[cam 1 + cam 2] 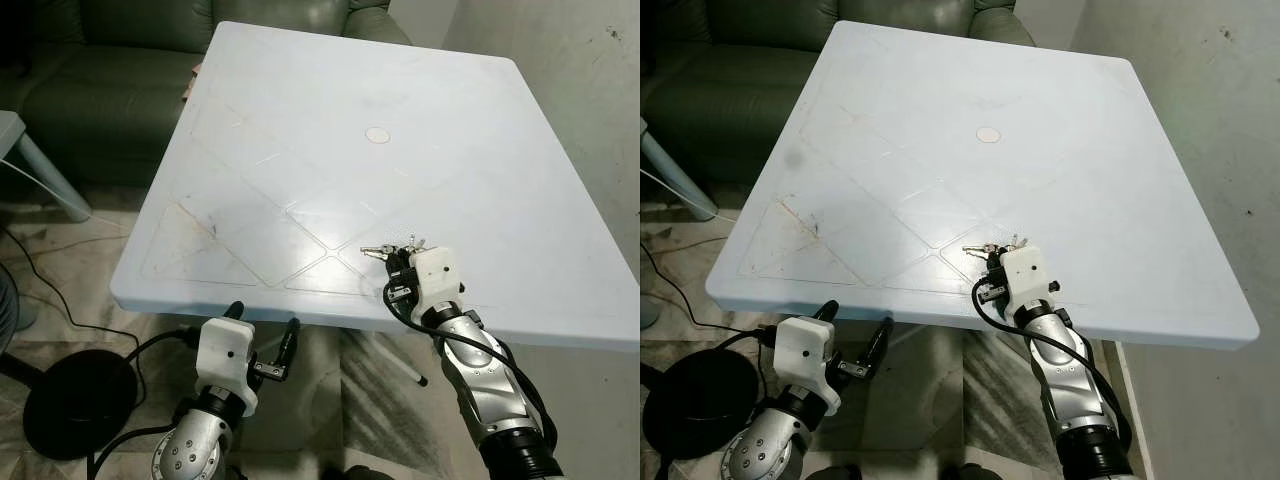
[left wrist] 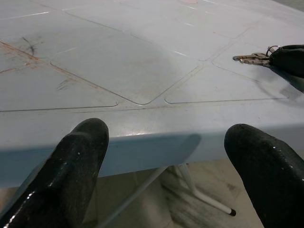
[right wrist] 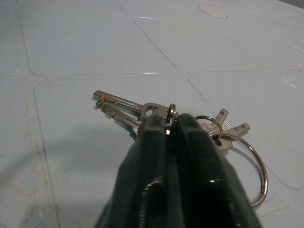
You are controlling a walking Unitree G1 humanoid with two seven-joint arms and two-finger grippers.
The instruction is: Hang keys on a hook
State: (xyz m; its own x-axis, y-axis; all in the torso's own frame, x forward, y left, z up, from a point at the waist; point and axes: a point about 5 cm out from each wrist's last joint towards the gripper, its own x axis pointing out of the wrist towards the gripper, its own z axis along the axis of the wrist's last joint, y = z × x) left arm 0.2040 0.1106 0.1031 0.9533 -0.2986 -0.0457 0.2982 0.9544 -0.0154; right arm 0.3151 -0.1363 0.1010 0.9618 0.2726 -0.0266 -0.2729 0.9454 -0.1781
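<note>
From the head, the right gripper [image 1: 398,262] sits on the pale blue table [image 1: 480,150] near its front edge, pinching the bunch of keys [image 1: 385,250]. The left gripper [image 2: 166,156] waits spread wide below that edge. The right wrist shows fingers [image 3: 190,142] clamped on a ring; lift straight, keeping the big ring free.

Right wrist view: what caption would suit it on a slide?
Right gripper pinched shut on a bunch of keys lying on the pale blue table.
</note>
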